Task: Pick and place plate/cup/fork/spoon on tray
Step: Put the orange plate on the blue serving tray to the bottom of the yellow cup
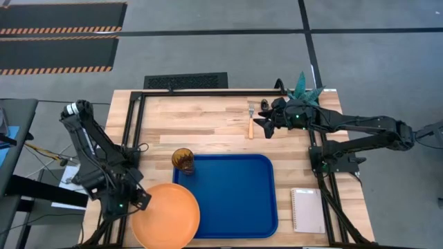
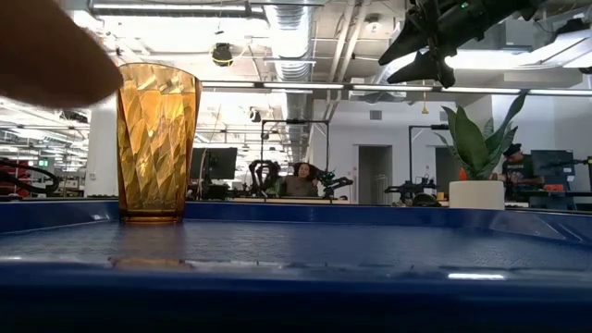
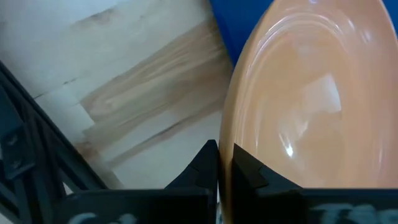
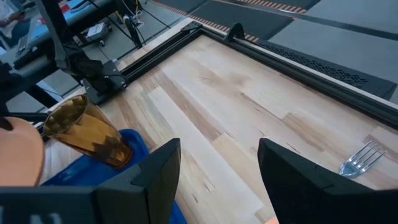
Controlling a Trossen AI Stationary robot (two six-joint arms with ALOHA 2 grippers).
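Observation:
The orange plate (image 1: 169, 218) is in my left gripper (image 1: 140, 199), at the near left. Part of it hangs over the blue tray's (image 1: 235, 200) near left corner. In the low view it is an orange blur (image 2: 46, 46) high above the tray. The amber cup (image 1: 183, 160) stands upright on the tray's far left corner (image 2: 155, 139). The fork (image 1: 250, 119) lies on the table beyond the tray. My right gripper (image 1: 259, 126) is open and empty, raised above the table just right of the fork (image 4: 360, 158). The spoon does not plainly show. My left gripper pinches the plate's left rim (image 3: 225, 163) between its two fingers, one finger (image 3: 208, 155) on the outer side and one (image 3: 244, 160) on the inner side. The fingers come from the table's left. The plate is lifted clear of the table.
A white notepad (image 1: 308, 209) lies right of the tray near the front edge. A green plant in a white pot (image 2: 476, 190) stands at the far right, behind my right arm. A black frame (image 1: 208, 92) runs along the table's far and side edges.

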